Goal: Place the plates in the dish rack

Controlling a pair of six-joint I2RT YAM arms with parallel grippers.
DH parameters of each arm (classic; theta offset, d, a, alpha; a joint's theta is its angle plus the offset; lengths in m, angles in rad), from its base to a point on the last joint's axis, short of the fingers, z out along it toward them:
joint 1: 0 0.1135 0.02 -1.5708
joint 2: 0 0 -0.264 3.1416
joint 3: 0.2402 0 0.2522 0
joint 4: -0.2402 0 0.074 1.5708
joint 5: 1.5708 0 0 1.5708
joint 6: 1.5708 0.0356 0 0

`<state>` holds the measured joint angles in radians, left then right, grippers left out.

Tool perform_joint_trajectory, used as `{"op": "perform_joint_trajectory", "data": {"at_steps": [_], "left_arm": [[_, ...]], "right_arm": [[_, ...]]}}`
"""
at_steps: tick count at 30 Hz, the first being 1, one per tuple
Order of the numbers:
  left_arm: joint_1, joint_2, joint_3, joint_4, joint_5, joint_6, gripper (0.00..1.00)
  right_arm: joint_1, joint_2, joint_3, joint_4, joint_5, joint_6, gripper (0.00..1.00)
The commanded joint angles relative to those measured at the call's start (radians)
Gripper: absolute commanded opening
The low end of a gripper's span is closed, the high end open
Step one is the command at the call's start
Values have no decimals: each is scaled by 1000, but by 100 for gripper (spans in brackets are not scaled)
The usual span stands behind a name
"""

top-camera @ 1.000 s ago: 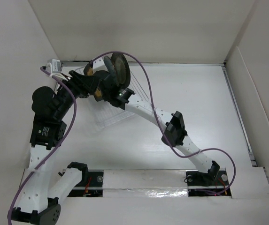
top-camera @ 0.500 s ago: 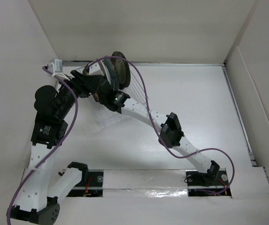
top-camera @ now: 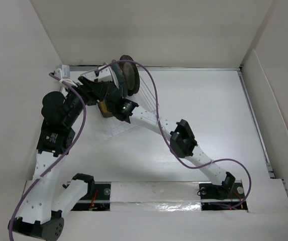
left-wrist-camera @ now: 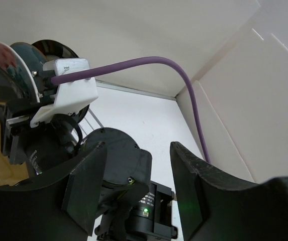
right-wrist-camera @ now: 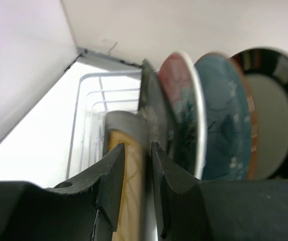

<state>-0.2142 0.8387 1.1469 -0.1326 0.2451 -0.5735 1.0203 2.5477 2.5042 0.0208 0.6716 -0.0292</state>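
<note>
The wire dish rack (top-camera: 128, 118) stands at the back left and also shows in the right wrist view (right-wrist-camera: 89, 98). Upright in it are a black floral square plate (right-wrist-camera: 151, 103), a red-patterned plate (right-wrist-camera: 181, 98), a teal plate (right-wrist-camera: 224, 118) and a black gold-rimmed plate (right-wrist-camera: 274, 113). My right gripper (right-wrist-camera: 139, 186) is opening at the edge of the dark-brown amber-centred plate (right-wrist-camera: 128, 175), which stands upright in the rack beside the floral plate. My left gripper (left-wrist-camera: 136, 186) is open and empty, close behind the right wrist (left-wrist-camera: 116, 160). No cream plate shows.
White walls close in on the left, back and right. The rack sits near the back left corner (top-camera: 66, 68). A purple cable (top-camera: 156, 95) loops over the rack from the right arm. Both arms crowd together over the rack's left end (top-camera: 96, 93).
My right gripper has carried the amber-centred plate leftward and lower into the rack. My left arm has hardly moved, staying close to the right wrist.
</note>
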Motion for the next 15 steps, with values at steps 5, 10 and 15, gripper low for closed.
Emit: {"op": "perform_joint_trajectory", "data": {"at_steps": [5,10,15], "left_arm": [[-2,-9,-4,57,-36,17,50],[-2,-30,-7,22,-128,38,48],[-2,-67,-76,-77,-299,67,33]], "right_arm": [[0,-27,22,91,-116,129,38],[-11,-101,-86,126,-173,222,46],[-43,-294,-299,192,-282,285,68]]}}
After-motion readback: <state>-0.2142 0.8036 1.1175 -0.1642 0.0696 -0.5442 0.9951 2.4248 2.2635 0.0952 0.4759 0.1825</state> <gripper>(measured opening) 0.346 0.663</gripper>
